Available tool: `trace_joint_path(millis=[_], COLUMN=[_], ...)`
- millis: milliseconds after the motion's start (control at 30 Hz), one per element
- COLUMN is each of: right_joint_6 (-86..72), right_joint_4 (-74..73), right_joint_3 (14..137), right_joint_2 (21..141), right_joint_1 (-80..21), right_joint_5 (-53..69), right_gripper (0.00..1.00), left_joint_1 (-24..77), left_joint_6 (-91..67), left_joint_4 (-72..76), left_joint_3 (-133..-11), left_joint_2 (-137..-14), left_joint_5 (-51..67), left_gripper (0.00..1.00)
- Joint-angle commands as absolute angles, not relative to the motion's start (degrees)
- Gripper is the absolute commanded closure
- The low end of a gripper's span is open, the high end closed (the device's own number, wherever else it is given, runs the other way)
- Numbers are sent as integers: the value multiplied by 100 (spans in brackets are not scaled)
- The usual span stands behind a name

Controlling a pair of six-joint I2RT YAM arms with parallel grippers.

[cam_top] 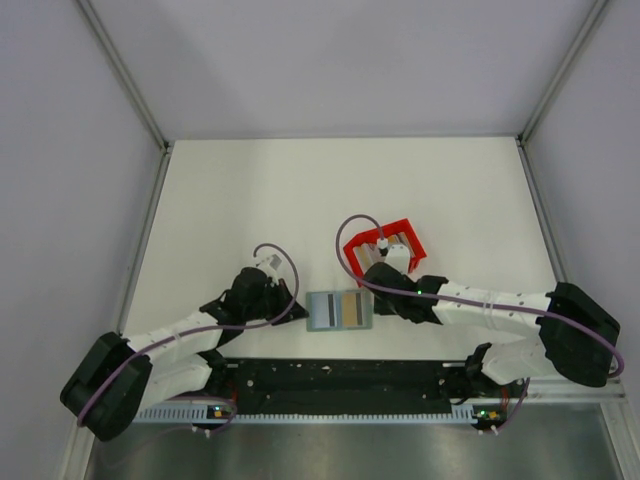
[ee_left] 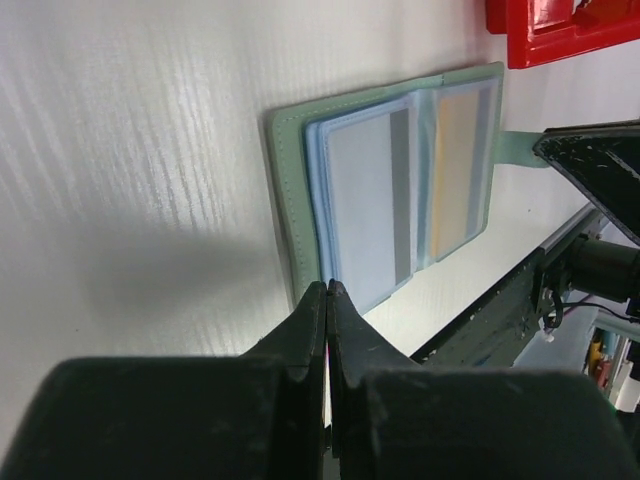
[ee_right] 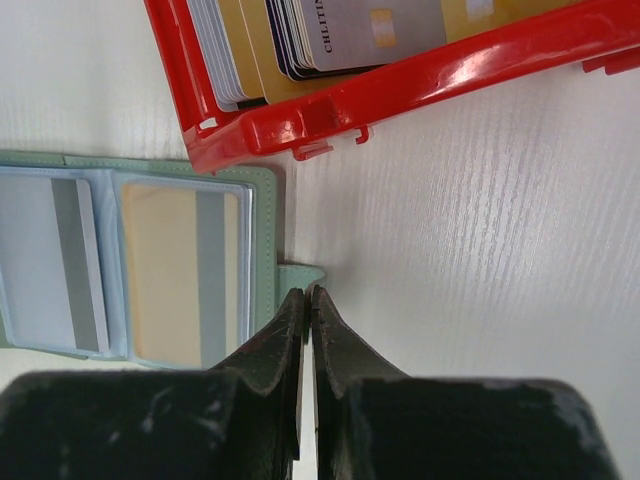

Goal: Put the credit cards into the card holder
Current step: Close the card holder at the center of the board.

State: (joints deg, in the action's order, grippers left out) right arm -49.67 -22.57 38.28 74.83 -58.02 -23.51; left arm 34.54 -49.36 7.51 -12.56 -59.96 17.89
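Figure. The small flat grey-green folding card holder (cam_top: 340, 310) lies opened out on the white table (cam_top: 250, 200), pale blue-grey pockets facing up. Its long axis runs left to right, its centre fold runs away from the arm bases, and its clasp tab points right.

A whitish card with a grey stripe (ee_right: 50, 260) fills its left pocket and a tan card with a grey stripe (ee_right: 180, 270) its right pocket. Each card's long axis is parallel to the fold.

The left gripper (ee_left: 327, 290) has its jaws pressed together at the holder's left edge. The right gripper (ee_right: 305, 295), jaws likewise together, meets the tab. Whether either nips the cover or only bears on it cannot be told.

Just beyond the holder's right half sits the red plastic bin (ee_right: 400, 90), which contains the remaining stacked credit cards (ee_right: 350, 30).

Likely hazards:
- The light holder may slide or fold shut if a fingertip slips off its edge.
- The tightly stacked cards may come up in pairs.
- A card offered askew may catch the pocket lip and buckle.
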Motion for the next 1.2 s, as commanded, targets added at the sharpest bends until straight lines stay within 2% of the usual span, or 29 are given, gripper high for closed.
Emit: trace_joint_path(millis=[0,67,167,267,733,1167], right_joint_6=[-5019,-5027,-5027,-5036,-5142,-5221], right_joint_4=[-2154,-2101,-2039,-1978,-1494,-1222], right_joint_3=[3709,3691,3683,3665,3498,3428], right_joint_2=[7409,7418,7427,7427,7593,7752], right_joint_1=[-5757,-5766,-5766,-5757,-5766,-5757], right_joint_5=[-2303,-2277,-2215,-2171,-1828,-1617], right_gripper=[100,100,100,100,100,100], left_joint_1=[3472,3463,3472,3463,3489,3489], left_joint_6=[-4895,-4913,-4931,-4913,-5168,-5440], left_joint_4=[1117,933,713,467,1080,1872], left_joint_3=[-1459,-1477,-1433,-1441,-1371,-1292], left_joint_2=[-5889,-5854,-5678,-5555,-6187,-6293], left_joint_5=[2013,1838,1539,1284,1511,1960], left_gripper=[97,87,62,54,54,66])
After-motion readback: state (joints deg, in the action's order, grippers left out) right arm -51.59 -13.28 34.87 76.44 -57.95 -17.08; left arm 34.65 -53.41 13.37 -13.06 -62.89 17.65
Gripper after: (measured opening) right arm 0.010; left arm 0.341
